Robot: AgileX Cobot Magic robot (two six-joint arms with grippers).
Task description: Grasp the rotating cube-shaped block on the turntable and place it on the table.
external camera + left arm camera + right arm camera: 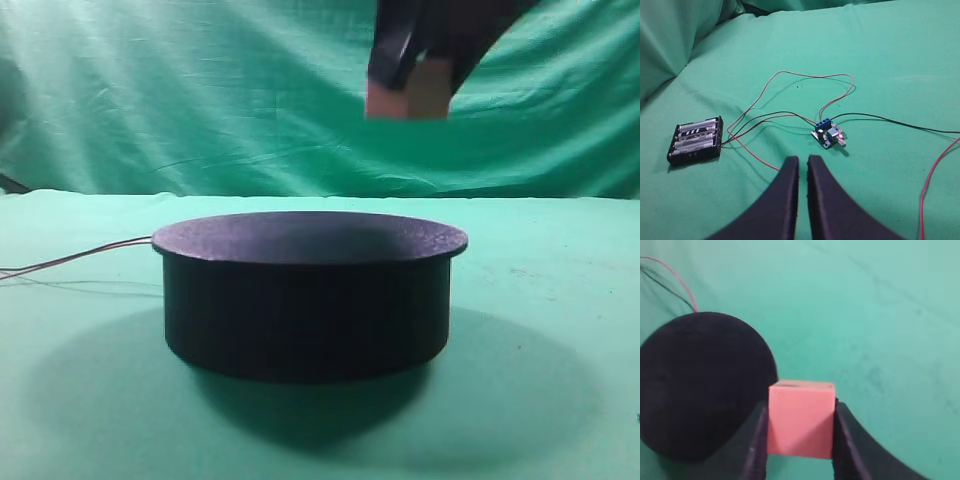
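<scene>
My right gripper (800, 412) is shut on the salmon-pink block (800, 419), both black fingers pressed to its sides. In the exterior high view the block (408, 97) hangs in that gripper (410, 85) high above the right part of the black turntable (308, 292). The right wrist view shows the turntable's round top (702, 382) below and to the left of the block, with green table cloth (880, 340) under and to the right. My left gripper (803, 161) is shut and empty over the cloth, away from the turntable.
A black battery holder (695, 140) with several cells and a small circuit board (827, 134) lie on the cloth ahead of the left gripper, joined by black and red wires (790, 95). Thin wires (70, 262) trail left from the turntable. The green backdrop (200, 90) hangs behind.
</scene>
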